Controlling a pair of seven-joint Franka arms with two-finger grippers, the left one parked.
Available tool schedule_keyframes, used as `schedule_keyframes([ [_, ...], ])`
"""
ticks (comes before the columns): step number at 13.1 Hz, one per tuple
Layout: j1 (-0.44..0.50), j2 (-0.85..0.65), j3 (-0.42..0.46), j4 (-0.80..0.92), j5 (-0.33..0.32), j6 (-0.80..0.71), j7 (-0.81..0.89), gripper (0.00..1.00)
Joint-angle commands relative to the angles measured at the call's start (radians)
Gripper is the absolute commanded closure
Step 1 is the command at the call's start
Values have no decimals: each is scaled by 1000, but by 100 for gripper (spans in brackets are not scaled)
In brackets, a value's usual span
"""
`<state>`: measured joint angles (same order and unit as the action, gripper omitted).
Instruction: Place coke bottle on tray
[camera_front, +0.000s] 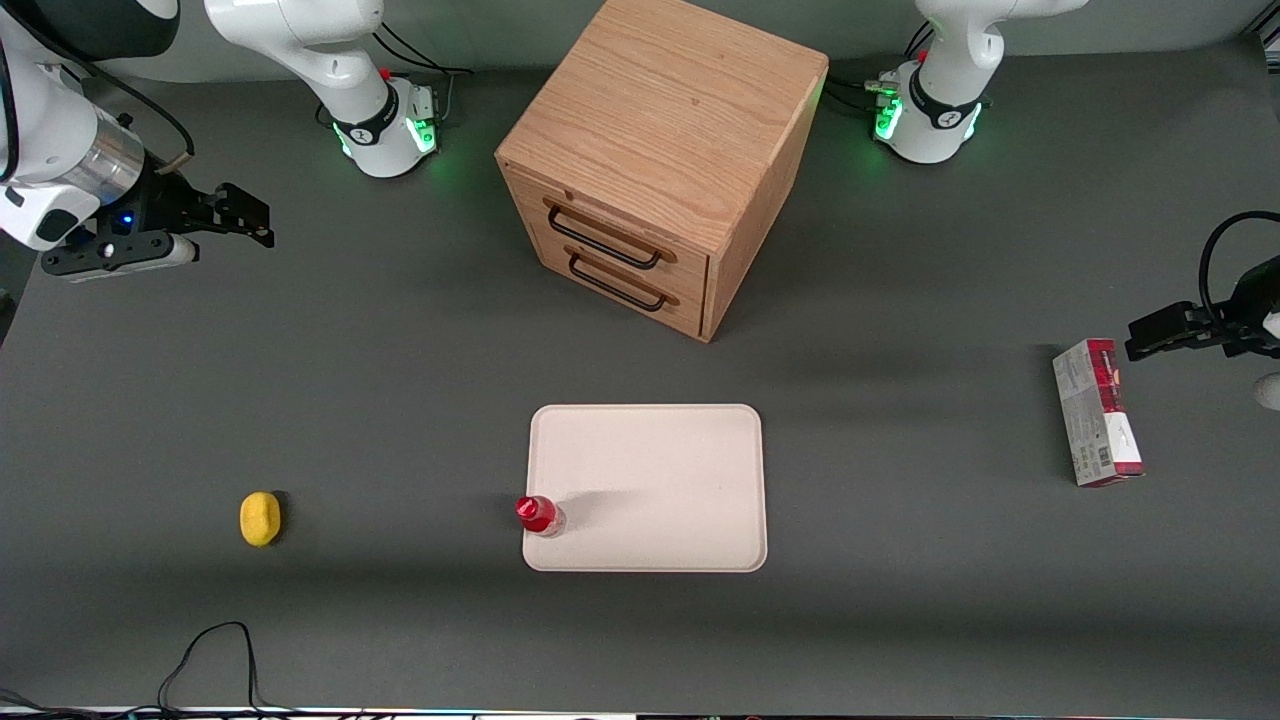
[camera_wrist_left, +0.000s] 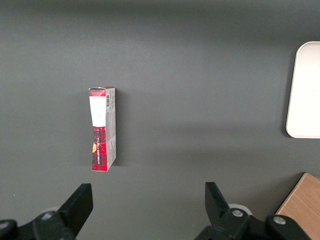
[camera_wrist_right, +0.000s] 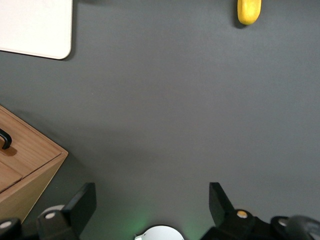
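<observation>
Gripper (camera_front: 245, 215) wide open, holding nothing, far from the tray (camera_front: 660, 470); coke bottle (camera_front: 538, 514) upright on the tray's corner

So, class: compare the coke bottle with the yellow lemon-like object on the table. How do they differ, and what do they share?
The coke bottle is red with a cap; the yellow lemon-like object is plain yellow and rounded. The bottle stands upright on the tray at its edge; the yellow object lies on the bare table, toward the working arm's end. Both are small and untouched: the end effector hangs open, far from both.
</observation>
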<state>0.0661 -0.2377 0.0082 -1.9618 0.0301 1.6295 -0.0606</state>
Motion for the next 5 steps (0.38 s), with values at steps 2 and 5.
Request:
schedule_keyframes([
  [2, 41, 95, -17, 158, 19, -138, -16, 0],
  [5, 50, 101, -25, 170, 20, -140, -19, 0],
])
